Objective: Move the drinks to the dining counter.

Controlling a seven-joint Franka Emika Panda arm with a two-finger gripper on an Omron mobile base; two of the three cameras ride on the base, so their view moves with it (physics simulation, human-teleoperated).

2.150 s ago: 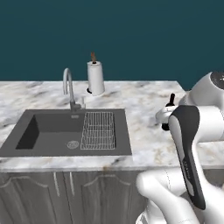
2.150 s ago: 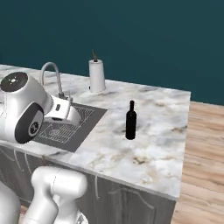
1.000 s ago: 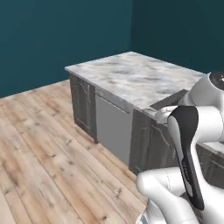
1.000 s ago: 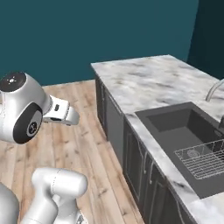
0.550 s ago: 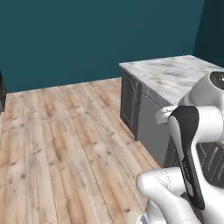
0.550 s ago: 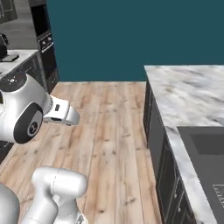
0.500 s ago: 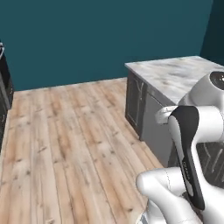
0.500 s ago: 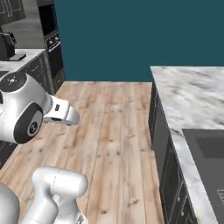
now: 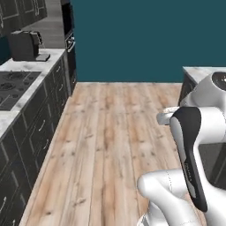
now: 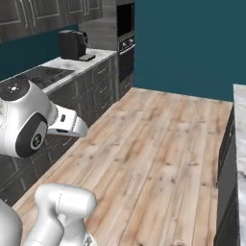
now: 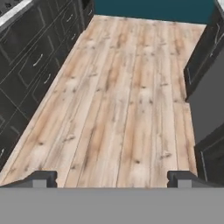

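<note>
Crossing the kitchen empty-handed between deliveries

Facing an open run of plank floor (image 9: 110, 132), the base is pointing down an aisle toward the teal back wall (image 10: 192, 43). In the hand view the gripper (image 11: 113, 178) is showing its two dark finger tips (image 11: 41, 177) at the bottom corners of the frame, spread wide apart with nothing but floorboards between them, so it is carrying nothing.

Judging by this, the step in hand is travel, not handling: the robot seems to be heading off to fetch a drink. Neither the blue carton nor the dark bottle is appearing in any of the three views, so where they stand cannot be told from here.

A marble corner of the dining counter (image 9: 201, 70) is peeking in at the right edge of the left base view, and a sliver of the same top (image 10: 239, 115) is running down the right edge of the right base view, above dark cabinet fronts.

Along the left side of both base views a second marble counter (image 9: 31, 62) is carrying a black hob (image 9: 11, 86) and a dark coffee machine (image 9: 25, 45) at the upper left, with a tall oven unit (image 10: 126, 36) behind.

The next move is calling for driving on until a drink comes into sight, then stopping within reach and lowering the open pincer around it
</note>
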